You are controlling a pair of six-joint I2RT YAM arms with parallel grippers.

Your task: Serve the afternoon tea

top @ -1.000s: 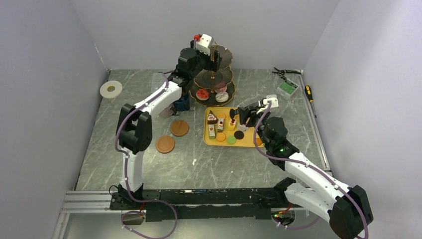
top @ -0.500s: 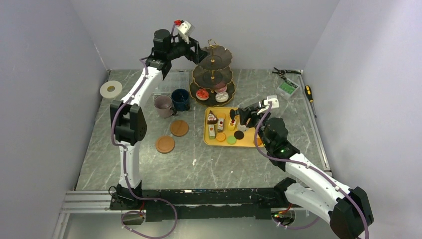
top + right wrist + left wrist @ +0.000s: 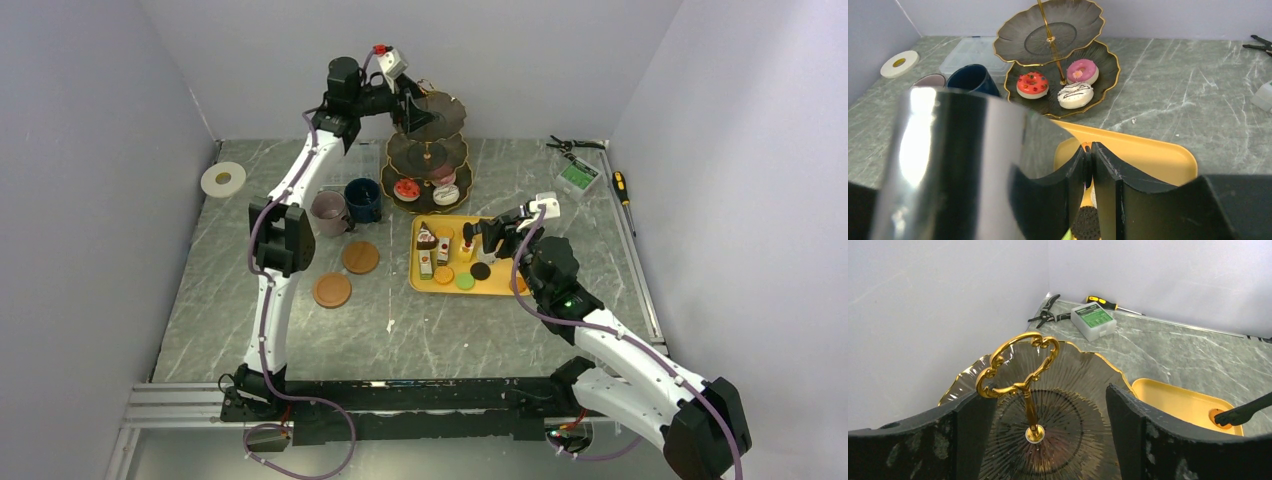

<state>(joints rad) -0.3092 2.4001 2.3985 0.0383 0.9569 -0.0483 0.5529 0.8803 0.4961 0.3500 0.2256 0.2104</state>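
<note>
The dark three-tier gold-trimmed stand (image 3: pixel 428 152) stands at the back. Its bottom tier holds red (image 3: pixel 1031 84), pink (image 3: pixel 1082 70) and white-iced (image 3: pixel 1074 95) donuts. My left gripper (image 3: pixel 413 104) is open and empty, held high beside the bare top tier (image 3: pixel 1083 385), with the gold handle (image 3: pixel 1018 365) between its jaws in the left wrist view. My right gripper (image 3: pixel 482 243) hovers over the yellow tray (image 3: pixel 500 285), part open around a thin dark piece (image 3: pixel 1088 167) of a shiny metal utensil (image 3: pixel 948 150). The tray holds cake slices (image 3: pixel 426 238), an orange macaron (image 3: pixel 444 274), a green macaron (image 3: pixel 465 281) and a dark cookie (image 3: pixel 481 270).
A mauve mug (image 3: pixel 328 212) and a navy mug (image 3: pixel 362 199) stand left of the stand, with two brown coasters (image 3: pixel 360 257) (image 3: pixel 332 290) in front. A clear box (image 3: pixel 975 52) lies behind the mugs, and a white tape roll (image 3: pixel 223 179) at far left. Pliers (image 3: pixel 575 145), a small box (image 3: pixel 578 177) and a screwdriver (image 3: pixel 620 187) lie at back right.
My left arm has turned beside the stand, uncovering the mugs, and its open gripper now sits at the top tier. The right arm has hardly moved.
</note>
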